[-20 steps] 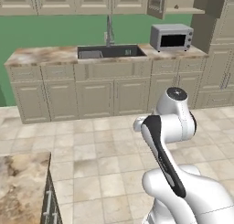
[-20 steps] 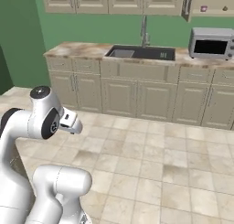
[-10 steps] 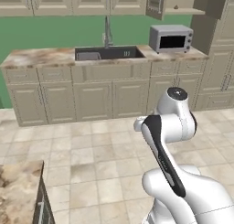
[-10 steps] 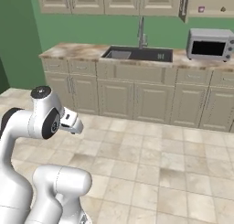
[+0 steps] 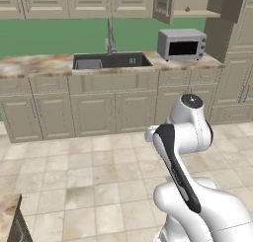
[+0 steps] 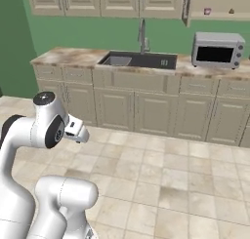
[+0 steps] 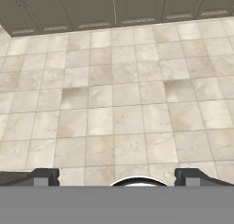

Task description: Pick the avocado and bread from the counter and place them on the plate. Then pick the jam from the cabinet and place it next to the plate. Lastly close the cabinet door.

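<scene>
base rolled on, view shifted | counter across tiled floor | gripper spread, empty

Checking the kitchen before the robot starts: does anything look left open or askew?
Only the cabinet door above the microwave hangs open, showing the jam on its shelf. Nothing looks spilled or damaged.

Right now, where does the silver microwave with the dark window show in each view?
Left base view: the silver microwave stands upper right on the marbled counter, right of the dark sink.
Right base view: upper right, again right of the sink.
Hand view: floor tiles and cabinet fronts, no microwave.
Shared landmark: the tall faucet behind the sink.
</scene>
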### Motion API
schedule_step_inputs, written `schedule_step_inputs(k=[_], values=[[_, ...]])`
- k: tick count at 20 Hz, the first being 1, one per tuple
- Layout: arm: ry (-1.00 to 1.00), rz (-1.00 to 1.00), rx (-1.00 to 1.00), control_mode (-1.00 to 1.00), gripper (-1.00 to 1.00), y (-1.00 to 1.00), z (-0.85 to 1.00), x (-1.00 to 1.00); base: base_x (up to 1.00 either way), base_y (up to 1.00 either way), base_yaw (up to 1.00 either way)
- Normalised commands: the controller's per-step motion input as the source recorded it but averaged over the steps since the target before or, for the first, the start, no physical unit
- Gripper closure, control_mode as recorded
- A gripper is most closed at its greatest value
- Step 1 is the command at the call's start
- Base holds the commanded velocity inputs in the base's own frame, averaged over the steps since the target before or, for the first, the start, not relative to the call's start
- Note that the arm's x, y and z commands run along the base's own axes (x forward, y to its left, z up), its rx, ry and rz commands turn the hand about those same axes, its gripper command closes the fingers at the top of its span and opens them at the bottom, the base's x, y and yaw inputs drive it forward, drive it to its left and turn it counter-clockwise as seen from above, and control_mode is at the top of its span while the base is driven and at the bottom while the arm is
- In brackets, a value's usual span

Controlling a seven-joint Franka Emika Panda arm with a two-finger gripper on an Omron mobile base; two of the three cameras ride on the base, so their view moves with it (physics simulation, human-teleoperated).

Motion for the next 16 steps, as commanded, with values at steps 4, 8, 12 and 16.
schedule_step_inputs(k=[4,8,12,16], values=[[0.00,0.00,0.00,1.00,-1.00,0.00,0.00,0.00,0.54,-0.50,0.02],[0.00,0.00,0.00,1.00,-1.00,0.00,0.00,0.00,0.56,-0.54,0.02],[0.00,0.00,0.00,1.00,-1.00,0.00,0.00,0.00,0.59,-0.52,0.01],[0.00,0.00,0.00,1.00,-1.00,0.00,0.00,0.00,0.57,-0.51,0.00]])
